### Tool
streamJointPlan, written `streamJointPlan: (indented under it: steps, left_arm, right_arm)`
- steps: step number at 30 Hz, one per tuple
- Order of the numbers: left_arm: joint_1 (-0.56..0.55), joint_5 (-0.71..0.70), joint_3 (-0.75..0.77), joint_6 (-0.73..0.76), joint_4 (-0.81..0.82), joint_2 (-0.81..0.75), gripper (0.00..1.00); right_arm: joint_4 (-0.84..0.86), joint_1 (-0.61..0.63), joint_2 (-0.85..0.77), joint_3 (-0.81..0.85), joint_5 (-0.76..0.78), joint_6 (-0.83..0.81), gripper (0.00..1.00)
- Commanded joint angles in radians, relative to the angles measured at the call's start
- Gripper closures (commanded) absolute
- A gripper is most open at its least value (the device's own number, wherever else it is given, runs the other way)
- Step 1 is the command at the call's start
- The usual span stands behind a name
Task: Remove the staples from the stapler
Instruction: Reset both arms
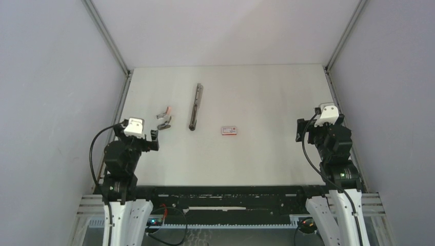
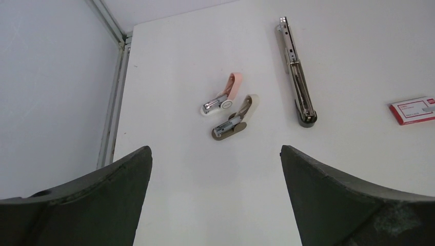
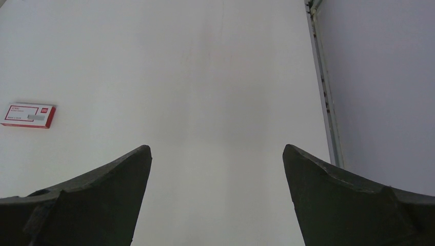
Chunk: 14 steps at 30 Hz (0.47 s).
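1. Top external view.
   - Shows slim dark grey metal stapler (image 1: pixel 195 106) lying flat on white table (image 1: pixel 277 92), left of centre, long axis running from near to far.
   - Places small pink-and-silver clawed piece (image 1: pixel 165 111) and beige-and-silver clawed piece (image 1: pixel 164 124) left of the stapler, apart from it.
   - Places small red-and-white rectangular box (image 1: pixel 229 130) right of the stapler's near end, apart from it.
   - Sets left gripper (image 1: pixel 137 134) just near of the clawed pieces and right gripper (image 1: pixel 320 125) at the table's right edge, well apart from the stapler.
2. Left wrist view.
   - Adds detail lost from above: silvery far end and rounded dark near end on the stapler (image 2: pixel 297 77), with two narrow arms laid out in one line.
   - Shows pink piece (image 2: pixel 223 96) and beige piece (image 2: pixel 236 120) side by side, close together.
   - Catches the box (image 2: pixel 413 110) at the right border.
   - Shows left gripper (image 2: pixel 215 154) with jaws spread wide, holding nothing.
3. Right wrist view.
   - Shows neither the stapler nor the clawed pieces; only the box (image 3: pixel 28 115) at far left on bare table.
   - Shows right gripper (image 3: pixel 217 151) with jaws spread wide, holding nothing.
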Motion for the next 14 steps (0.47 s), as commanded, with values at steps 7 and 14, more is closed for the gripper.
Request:
streamJointPlan:
  steps: [7,14]
  left_arm:
    - [0.008,-0.087,-0.074,0.019,-0.026,-0.125,0.0]
    - [0.008,-0.171,-0.093,-0.017,0.012,-0.143,0.0]
  right_arm:
    - [0.012,-0.003,-0.146,-0.066,-0.038,-0.011,0.0]
    - [0.011,-0.003,-0.158,-0.072,-0.032,-0.016,0.0]
